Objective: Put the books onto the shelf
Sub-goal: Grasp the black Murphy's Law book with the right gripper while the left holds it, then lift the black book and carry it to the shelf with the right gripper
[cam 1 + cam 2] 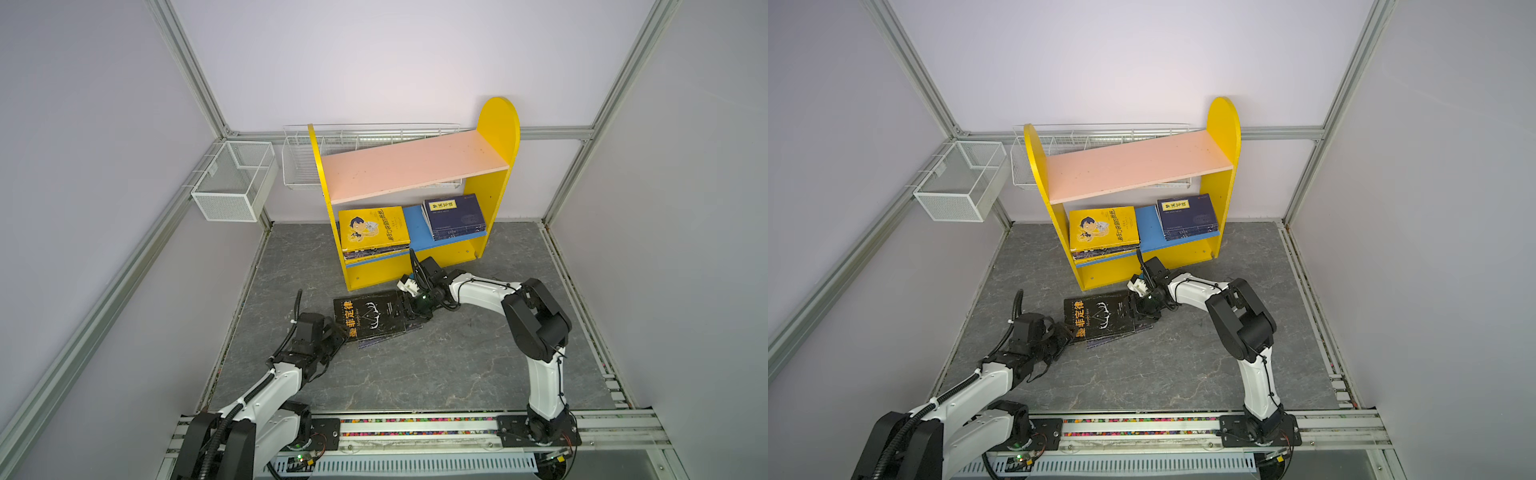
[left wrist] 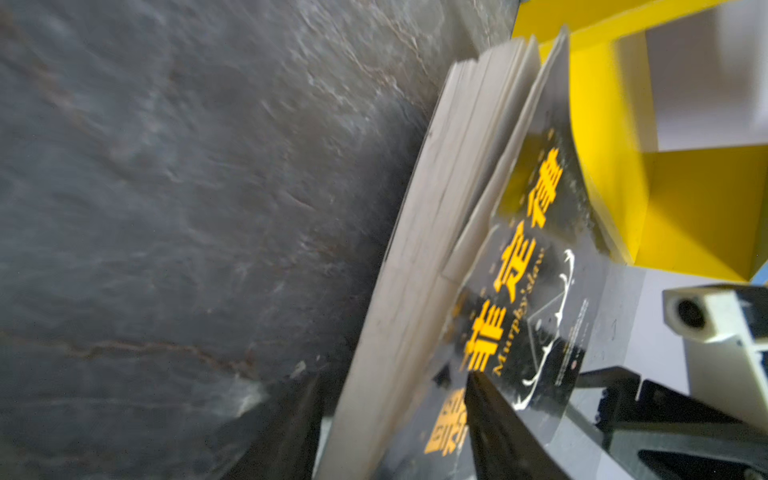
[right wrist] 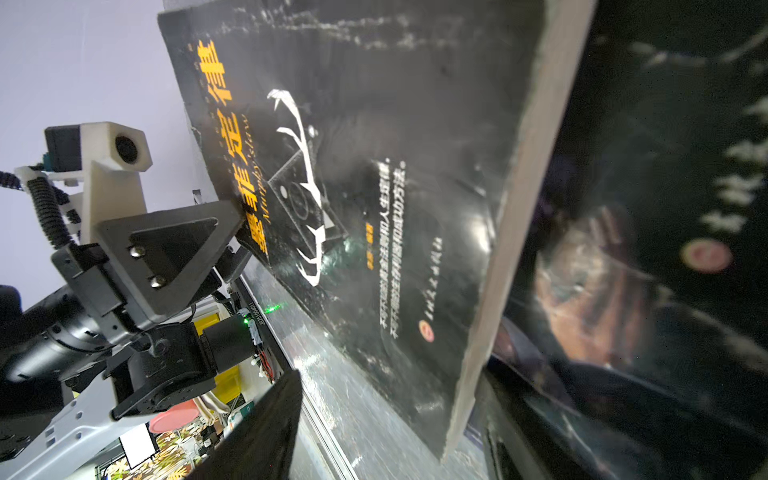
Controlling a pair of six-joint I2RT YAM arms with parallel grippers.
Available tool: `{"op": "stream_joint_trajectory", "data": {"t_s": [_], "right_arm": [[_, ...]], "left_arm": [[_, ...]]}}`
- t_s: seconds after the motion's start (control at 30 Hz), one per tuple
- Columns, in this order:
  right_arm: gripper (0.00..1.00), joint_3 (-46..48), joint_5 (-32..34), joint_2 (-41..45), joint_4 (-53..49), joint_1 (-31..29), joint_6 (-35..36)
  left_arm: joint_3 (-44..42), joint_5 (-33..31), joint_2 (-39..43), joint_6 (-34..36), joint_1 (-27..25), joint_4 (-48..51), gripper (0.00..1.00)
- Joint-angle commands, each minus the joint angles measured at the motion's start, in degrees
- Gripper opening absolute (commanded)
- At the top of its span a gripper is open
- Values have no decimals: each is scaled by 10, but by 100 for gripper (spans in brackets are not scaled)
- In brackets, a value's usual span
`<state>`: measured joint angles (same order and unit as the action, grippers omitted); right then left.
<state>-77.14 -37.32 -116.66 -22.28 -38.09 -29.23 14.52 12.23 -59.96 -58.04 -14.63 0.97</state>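
Left wrist: left gripper (image 2: pixel 388 374) straddles black book (image 2: pixel 536 266) at 8 o'clock, right gripper (image 1: pixel 409 311) at 3; grips unclear. Lift level toward shelf (image 1: pixel 496 195), 12 o'clock.

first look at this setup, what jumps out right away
The bright yellow bookcase with round-topped sides and a pink upper board stands at the back of the grey stone-look table. A yellow cartoon book and a stack of navy books lie flat on its blue lower board. In front, a glossy black book with orange Chinese characters lies on another book, with the left gripper and right gripper at opposite ends.
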Motion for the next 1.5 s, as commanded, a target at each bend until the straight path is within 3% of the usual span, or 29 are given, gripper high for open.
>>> {"op": "stream_joint_trajectory", "data": {"t_s": [0.0, 0.23, 0.53, 0.77, 0.93, 1.13, 1.27, 1.47], "right_arm": [[70, 19, -2, -24, -1, -7, -6], [69, 26, -14, -26, 17, -6, -16], [69, 69, -37, 38, 56, 31, -39], [68, 124, -100, 89, 112, 46, -75], [66, 159, -127, 114, 184, 48, -134], [63, 201, -175, 144, 297, 48, -234], [61, 213, -185, 165, 320, 48, -270], [55, 190, -171, 186, 313, 49, -278]], "left_arm": [[-20, 24, -16, 9, -2, 3, 45], [-18, 57, 5, -3, -2, -54, 0], [-13, 88, 135, -62, -2, -45, 0], [-9, 84, 253, -108, -3, -53, 0], [-9, 66, 272, -113, -4, -66, 0], [-21, 3, 296, -111, -14, -78, 0], [-36, -31, 324, -114, -17, -89, 0], [-50, -28, 340, -109, -18, -81, 0]]}}
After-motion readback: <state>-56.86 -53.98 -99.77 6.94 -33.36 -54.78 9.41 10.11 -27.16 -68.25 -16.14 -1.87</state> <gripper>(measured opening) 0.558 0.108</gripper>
